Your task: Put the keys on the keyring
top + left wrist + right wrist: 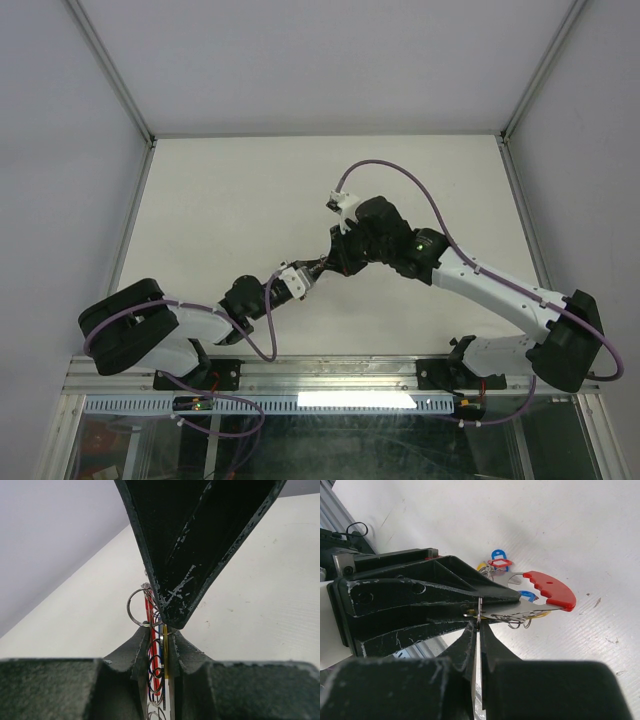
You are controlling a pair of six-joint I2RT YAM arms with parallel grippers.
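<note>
Left jaws clamp one keyring (550, 587); right jaws shut; keys (499, 564) bunched.

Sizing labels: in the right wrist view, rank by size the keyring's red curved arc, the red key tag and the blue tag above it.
Keyring's red curved arc
Red key tag
Blue tag, partly hidden, so unsure

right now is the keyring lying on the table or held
Held: the left hand clamps the keyring by its grey bar, red arc sticking out beyond it.
</note>
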